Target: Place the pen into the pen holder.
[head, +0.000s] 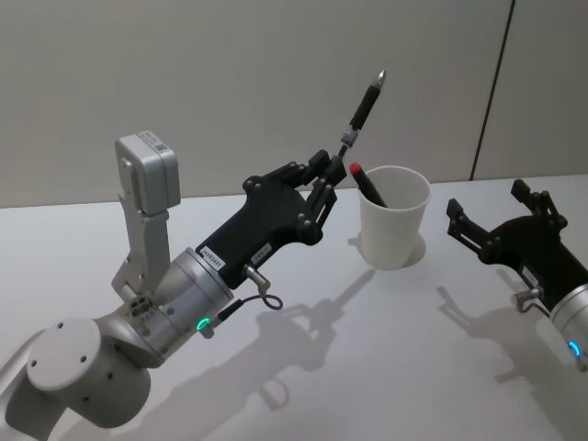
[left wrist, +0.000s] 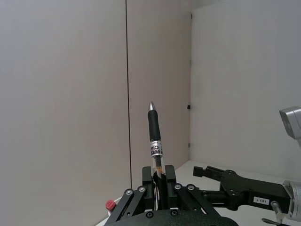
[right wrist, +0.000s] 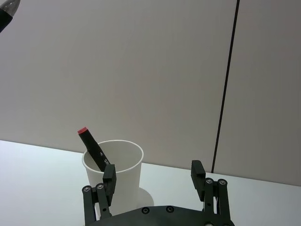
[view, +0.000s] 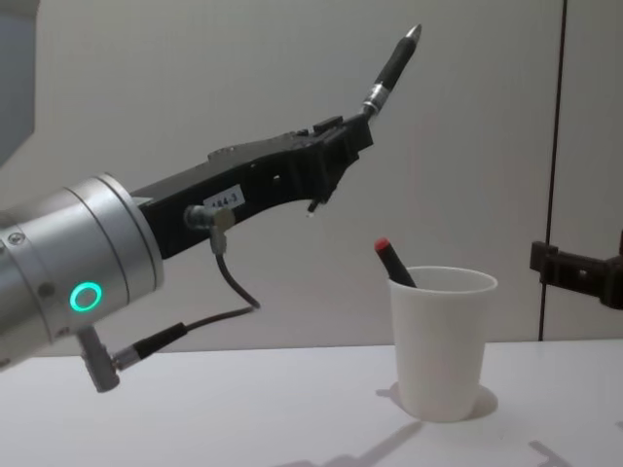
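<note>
Pen (head: 364, 108) is up in the air, not in the cup yet. It's a black one with a silver tip and a clear lower barrel. It's tilted, with the tip pointing up and away toward the wall. The left gripper (head: 333, 171) has its fingers clamped on the lower end of it, and you can see that pretty clearly from the left wrist too (left wrist: 159, 178). From the chest view the pen (view: 390, 66) sits well above the rim, up and to the left of the pen holder (view: 438, 341).

The holder is a plain white paper cup standing upright on the white table (head: 322, 367). It already has a black marker with a red cap (head: 368, 186) leaning inside against the rim.

The right gripper (head: 488, 208) is off to the right of the cup, not touching it, with its jaws apart and nothing between them.
</note>
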Robot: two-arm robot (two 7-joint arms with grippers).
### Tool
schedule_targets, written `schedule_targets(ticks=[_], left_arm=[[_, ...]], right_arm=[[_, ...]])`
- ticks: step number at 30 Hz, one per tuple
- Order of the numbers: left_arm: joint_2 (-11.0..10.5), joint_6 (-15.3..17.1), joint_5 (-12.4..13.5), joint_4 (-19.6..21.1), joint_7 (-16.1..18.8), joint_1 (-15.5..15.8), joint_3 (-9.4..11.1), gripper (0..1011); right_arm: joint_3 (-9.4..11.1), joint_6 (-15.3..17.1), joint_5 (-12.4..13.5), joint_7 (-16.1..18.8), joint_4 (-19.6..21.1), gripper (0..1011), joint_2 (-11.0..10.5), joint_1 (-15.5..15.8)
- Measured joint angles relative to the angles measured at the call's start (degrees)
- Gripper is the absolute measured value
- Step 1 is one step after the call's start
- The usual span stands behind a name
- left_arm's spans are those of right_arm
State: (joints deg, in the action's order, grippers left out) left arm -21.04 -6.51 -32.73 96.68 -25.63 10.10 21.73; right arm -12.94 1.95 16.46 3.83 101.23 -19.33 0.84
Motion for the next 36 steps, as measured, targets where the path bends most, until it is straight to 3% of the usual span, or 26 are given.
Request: schedule_targets(ticks=[11,17,27,36], left_arm=[[0.3,-0.2,0.1,-0.1,-0.9,0.1,0.2,163],[0.3,-0.2,0.1,-0.1,-1.2,0.2,0.3,163],[0.4,-0.3,0.1,-0.2,-1.4,0.2,0.3,163],[0.4,-0.3,0.1,-0.2,-1.5,0.3,0.4,163]], right_arm=[[0.1,-0.1,0.2,0.5,0.1,1001,-0.1,0.1],[0.6,-0.3,2.1,2.7,0.8,1002,-0.8,0.5],[1.6,-0.8,8.3,7.4,2.7,1001,-2.4,1.8],[2.5,-0.6,16.1,10.8,4.2,1001,-3.0,2.5]])
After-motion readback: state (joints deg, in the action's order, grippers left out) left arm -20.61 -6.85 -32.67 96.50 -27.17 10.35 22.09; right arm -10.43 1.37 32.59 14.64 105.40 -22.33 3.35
